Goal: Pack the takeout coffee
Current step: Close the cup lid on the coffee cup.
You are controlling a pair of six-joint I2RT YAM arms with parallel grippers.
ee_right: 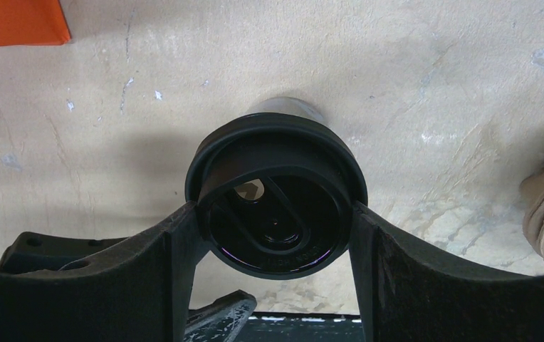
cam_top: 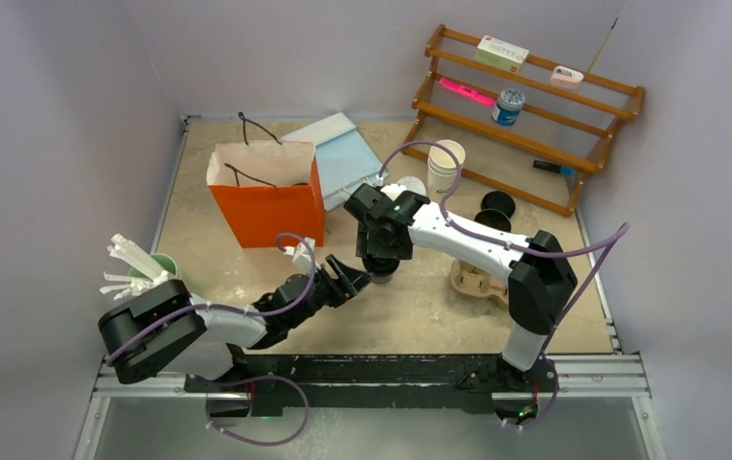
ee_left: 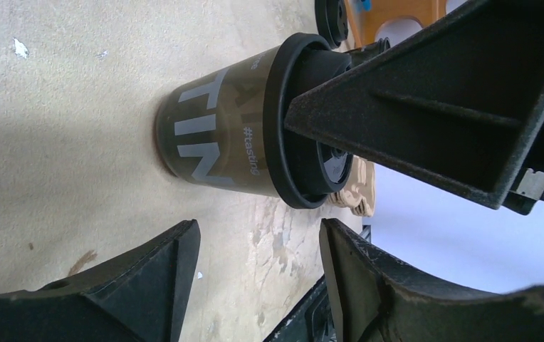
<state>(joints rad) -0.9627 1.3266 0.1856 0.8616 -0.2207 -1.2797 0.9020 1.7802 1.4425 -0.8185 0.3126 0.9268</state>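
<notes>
A brown paper cup with white print (ee_left: 216, 135) stands on the table mid-front, with a round black lid (ee_left: 294, 121) on top. From above, my right gripper (ee_right: 276, 221) is shut on the lid (ee_right: 276, 192), one finger against each side of its rim. In the top view the right gripper (cam_top: 378, 251) covers most of the cup (cam_top: 378, 270). My left gripper (ee_left: 258, 239) is open with only bare table between its fingers, a little short of the cup's side; in the top view the left gripper (cam_top: 351, 278) sits just left of the cup.
An orange paper bag (cam_top: 266, 196) stands open behind left, with a blue folder (cam_top: 343, 153) beyond it. The brown pulp carrier (cam_top: 477, 280) lies right of the cup. Stacked white cups (cam_top: 446, 168), loose black lids (cam_top: 496, 203) and a wooden rack (cam_top: 535, 105) are at the back right. A green cup of sticks (cam_top: 147, 268) is far left.
</notes>
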